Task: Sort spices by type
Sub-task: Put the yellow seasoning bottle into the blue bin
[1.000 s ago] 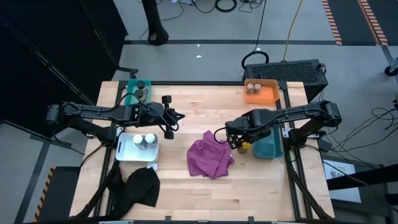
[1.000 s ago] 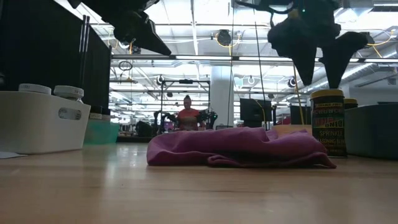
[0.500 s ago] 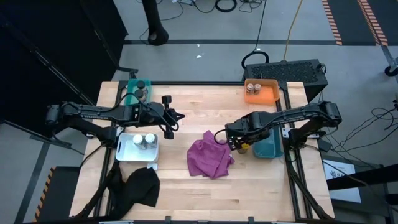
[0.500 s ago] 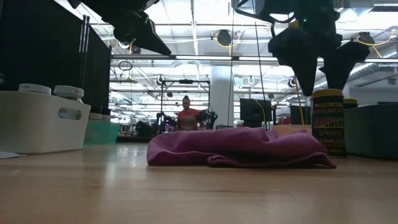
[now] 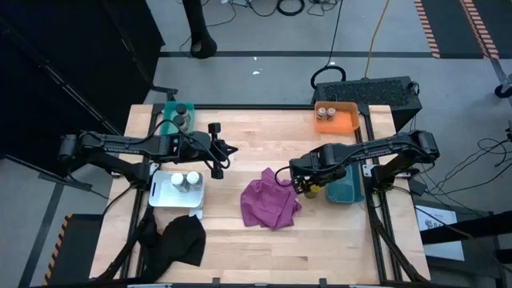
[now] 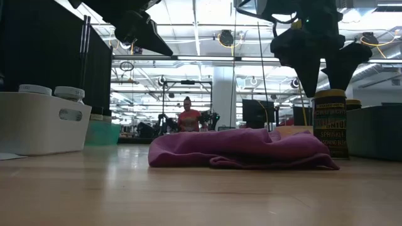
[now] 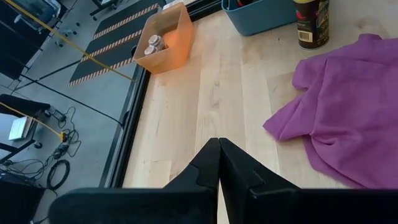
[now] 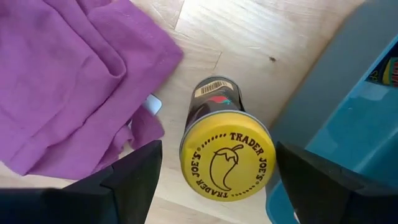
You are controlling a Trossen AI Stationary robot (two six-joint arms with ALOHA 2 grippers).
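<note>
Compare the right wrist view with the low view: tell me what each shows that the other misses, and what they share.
Only the right wrist view shows the top of the yellow lid of the jar, printed with a chilli, and the inside of the blue bin beside it. Only the low view shows the white bin holding two jars, and a person in the room behind. Both show the yellow-lidded jar, the magenta cloth and the open right gripper above the jar.

**Spice jars across the table**

We see a yellow-lidded jar (image 8: 227,154) standing upright on the wood, just beside the blue bin and near the cloth's edge; its lid shows a chilli drawing. Two jars (image 5: 325,113) sit in the orange tray, two white-lidded jars (image 5: 186,182) in the white tray, and two more jars (image 5: 182,114) in the green one.
</note>
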